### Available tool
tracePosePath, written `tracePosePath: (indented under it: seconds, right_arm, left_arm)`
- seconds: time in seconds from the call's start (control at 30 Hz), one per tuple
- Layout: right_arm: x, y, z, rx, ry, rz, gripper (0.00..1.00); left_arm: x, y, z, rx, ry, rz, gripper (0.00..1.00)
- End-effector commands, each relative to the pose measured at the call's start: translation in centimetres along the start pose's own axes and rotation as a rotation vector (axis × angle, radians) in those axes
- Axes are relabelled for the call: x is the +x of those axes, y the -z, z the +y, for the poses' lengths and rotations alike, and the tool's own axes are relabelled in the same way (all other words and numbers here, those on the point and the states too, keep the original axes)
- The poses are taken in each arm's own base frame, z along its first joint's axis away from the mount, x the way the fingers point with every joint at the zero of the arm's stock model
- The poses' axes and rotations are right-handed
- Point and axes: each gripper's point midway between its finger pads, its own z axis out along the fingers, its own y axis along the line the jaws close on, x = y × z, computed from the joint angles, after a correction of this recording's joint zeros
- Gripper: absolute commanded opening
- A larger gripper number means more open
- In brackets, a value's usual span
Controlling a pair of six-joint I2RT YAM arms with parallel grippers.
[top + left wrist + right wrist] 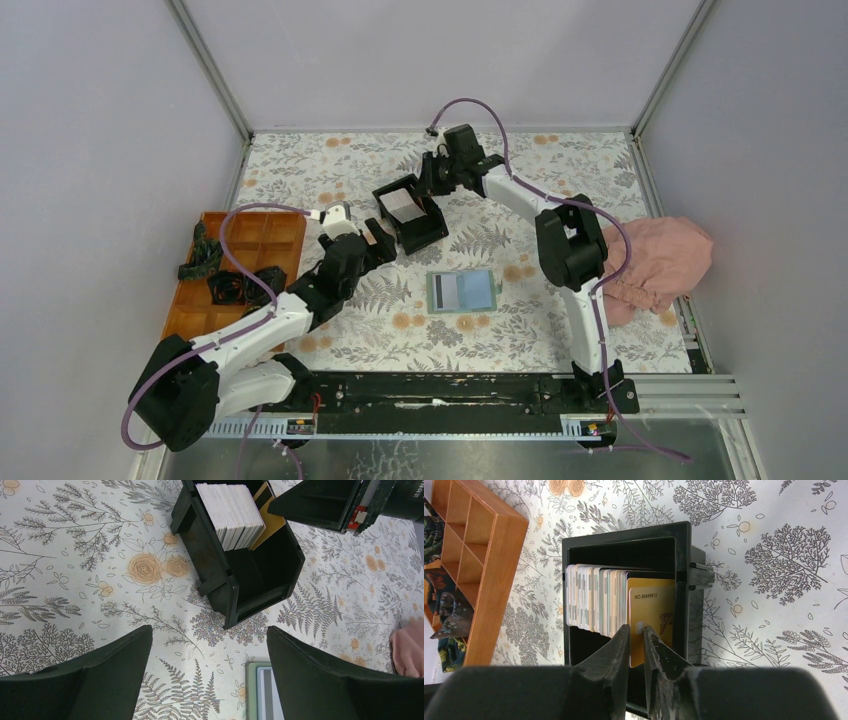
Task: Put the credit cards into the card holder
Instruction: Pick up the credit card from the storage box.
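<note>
Right wrist view: the credit cards (596, 597), pale and thin, stand packed upright in the black box (624, 537), with a gold card (651, 612) leaning at the end. The right gripper (637, 645) has its jaws nearly together over it; whether they grip is unclear. The left gripper (210, 675) has its jaws spread above the worktop (75, 555).

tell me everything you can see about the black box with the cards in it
The black box is a rectangular open-top bin that looks like plastic, with ribbed lugs on its outer walls. It stands on the floral table, turned askew to the table's edges. A row of pale cards stands on edge at one end, with a yellow card leaning last. The rest is empty. The right gripper is right above it, fingers nearly together.
</note>
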Motion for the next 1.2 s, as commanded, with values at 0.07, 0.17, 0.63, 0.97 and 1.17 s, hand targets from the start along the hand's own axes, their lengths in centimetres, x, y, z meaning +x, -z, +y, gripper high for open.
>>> tracePosePath:
  seconds: [0.07, 0.17, 0.63, 0.97, 1.17]
  right_arm:
    - [-3.3, 2.7, 2.6, -0.044, 0.041, -0.088, 0.21]
    - [-3.1, 2.7, 2.1, -0.021, 0.05, -0.085, 0.19]
    - [-2.8, 4.1, 0.4, 0.26, 0.271, -0.111, 0.0]
    - [-4.2, 9.3, 4.1, 0.321, 0.38, -0.237, 0.0]
    - [-2.8, 13.2, 7.0, 0.279, 0.387, -0.265, 0.0]
  left_arm:
    - [-0.9, -0.3, -0.6, 0.024, 0.029, -0.032, 0.91]
    - [-0.9, -0.3, -0.6, 0.025, 0.03, -0.034, 0.91]
    - [-1.5, -0.4, -1.1, 0.034, 0.044, -0.05, 0.9]
    - [-5.6, 1.6, -3.1, 0.122, 0.061, -0.159, 0.9]
    - [-7.0, 3.5, -5.5, 0.237, 0.069, -0.144, 0.9]
